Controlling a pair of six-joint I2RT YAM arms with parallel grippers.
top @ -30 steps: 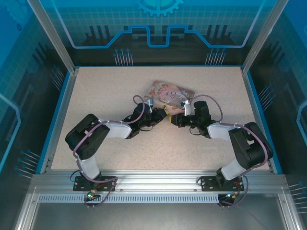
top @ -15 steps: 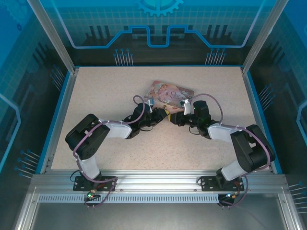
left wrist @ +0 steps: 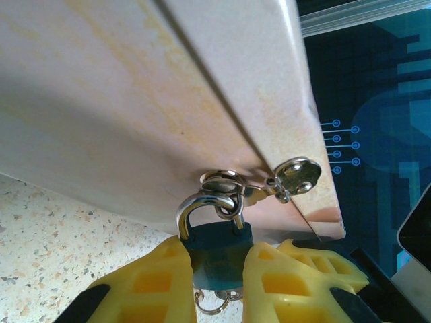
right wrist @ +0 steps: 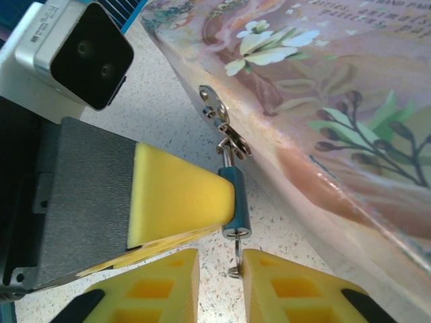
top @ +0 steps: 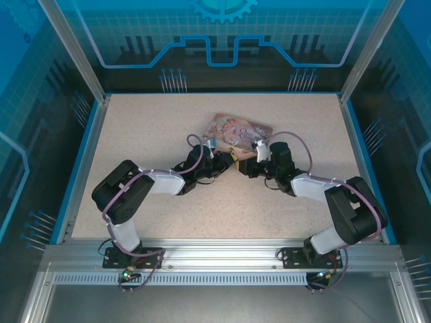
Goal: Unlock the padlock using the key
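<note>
The small blue padlock (left wrist: 215,252) hangs by its silver shackle (left wrist: 202,205) from the hasp of the pink box (left wrist: 135,101). My left gripper (left wrist: 217,259) is shut on the padlock's body. In the right wrist view the padlock (right wrist: 235,198) shows side-on, with a left finger (right wrist: 178,198) pressed against it. The thin key (right wrist: 236,256) sticks out of the padlock's bottom, a small ring at its end. My right gripper (right wrist: 221,262) is open, and the key lies in the gap close to its right finger. From above, the two grippers (top: 227,160) (top: 245,165) meet at the box's front edge.
The pink illustrated box (top: 239,129) lies flat on the speckled table (top: 148,128), behind both grippers. Its metal hasp (right wrist: 217,111) juts from the front wall. The left wrist camera (right wrist: 81,54) sits close to the upper left of my right gripper. Blue walls ring the table.
My right arm has shifted slightly left and toward the box, bringing its fingers closer to the key. The left arm and the padlock have not moved.
</note>
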